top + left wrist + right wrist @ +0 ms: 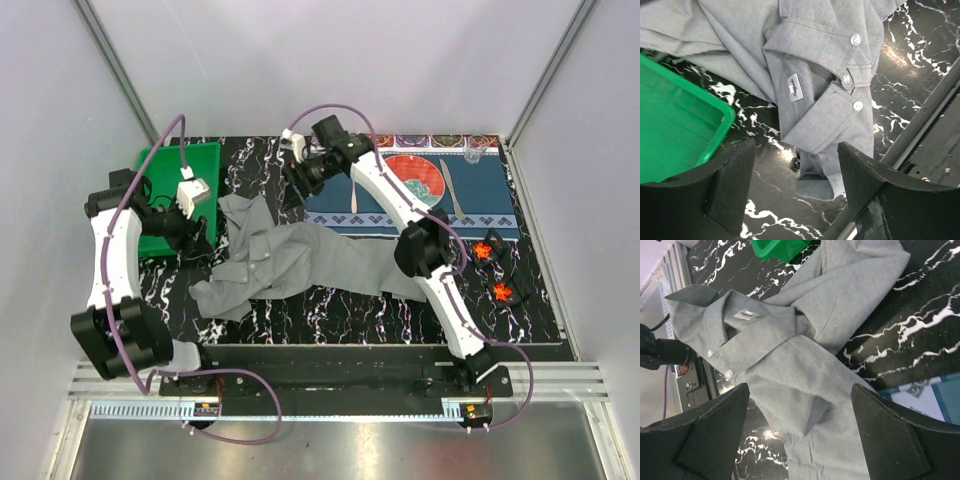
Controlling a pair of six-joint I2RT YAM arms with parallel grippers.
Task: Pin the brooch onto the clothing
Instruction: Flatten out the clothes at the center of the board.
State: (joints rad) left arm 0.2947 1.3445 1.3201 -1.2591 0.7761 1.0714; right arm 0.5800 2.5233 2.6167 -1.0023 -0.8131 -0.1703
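Grey shirt (300,262) lies crumpled mid-desk (330,310), collar near the green tray (205,160). My left fingers (730,190) and right fingers (885,430) hang spread and empty above it. Two small orange items (483,250), possibly brooches, lie beside the blue placemat (480,200).

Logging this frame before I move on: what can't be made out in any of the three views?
- Two small orange items, top view, in front of the placemat's right end: too small to confirm as brooches; neither wrist view shows them.
- Shirt, top view: its right end hidden under the right arm.
- Collar label, left wrist view: print too small to read.
- Green tray, left wrist view: cut off by the left edge.
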